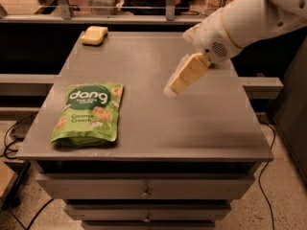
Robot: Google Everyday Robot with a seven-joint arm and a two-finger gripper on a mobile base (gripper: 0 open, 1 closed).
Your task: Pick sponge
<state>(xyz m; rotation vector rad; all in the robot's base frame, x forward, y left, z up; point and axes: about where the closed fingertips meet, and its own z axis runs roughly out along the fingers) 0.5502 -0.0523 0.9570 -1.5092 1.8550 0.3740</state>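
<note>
The claw hovers above the surface; I cannot tell how open it is. The sponge lies well apart, to its far left.

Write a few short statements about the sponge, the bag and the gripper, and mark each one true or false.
1. The sponge lies near the far left corner of the table. True.
2. The gripper is touching the sponge. False: it hangs over the middle of the table, well to the right of the sponge.
3. The bag lies flat near the front left edge of the table. True.
4. The sponge rests on the bag. False: they are apart, with the sponge at the far side and the bag at the near side.
</note>
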